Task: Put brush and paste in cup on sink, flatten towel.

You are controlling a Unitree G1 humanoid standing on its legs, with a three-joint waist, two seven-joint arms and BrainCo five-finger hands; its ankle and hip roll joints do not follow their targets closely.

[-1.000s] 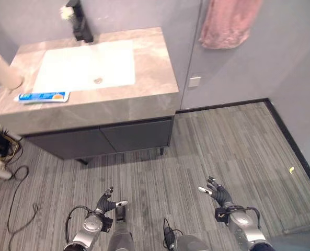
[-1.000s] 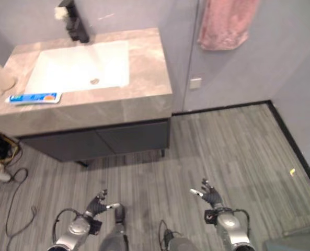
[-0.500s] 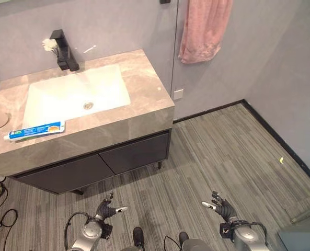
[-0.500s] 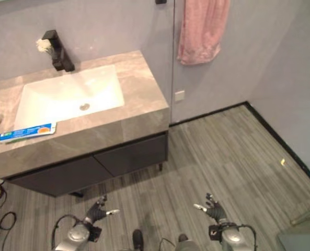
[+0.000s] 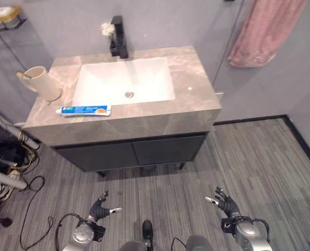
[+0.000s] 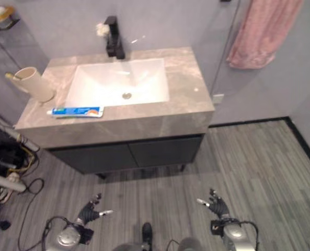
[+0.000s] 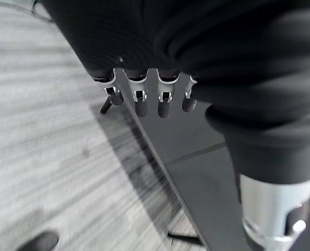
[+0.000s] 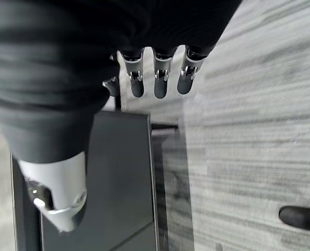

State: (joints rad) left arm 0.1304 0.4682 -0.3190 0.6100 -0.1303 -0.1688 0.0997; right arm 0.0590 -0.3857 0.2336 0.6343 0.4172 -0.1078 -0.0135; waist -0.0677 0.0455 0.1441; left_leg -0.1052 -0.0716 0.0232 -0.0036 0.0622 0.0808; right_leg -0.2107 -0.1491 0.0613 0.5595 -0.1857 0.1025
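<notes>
Toothpaste tube: flat on the stone countertop at 9 o'clock of the basin, lying lengthwise along the front edge, just beside the cup; judged light, soft-walled and a little slick; best taken across its width near the middle, where it will not buckle; Cup: pale, standing upright at the counter's 9 o'clock end, mouth up, a slim pale handle, probably the brush, showing at its rim, though too small to be certain; judged light and rigid, liable to roll or tip if nudged, so to be steadied at the wall, not the lip; Towel: pink, hanging bunched on the wall at 2 o'clock of the sink, well apart from the counter; soft, limp, no firm edge, to be pinched at the lower corners and drawn outward; Left hand: low at 7 o'clock, fingers relaxed and spread, grasping nothing; Right hand: low at 5 o'clock, likewise released and empty; both well apart from every item; Surface: polished grey stone, likely smooth and slippery, with a black tap at 12 o'clock of the basin; dark cabinet beneath; Room: grey walls, grey striped plank floor, a small shelf at 10 o'clock.
</notes>
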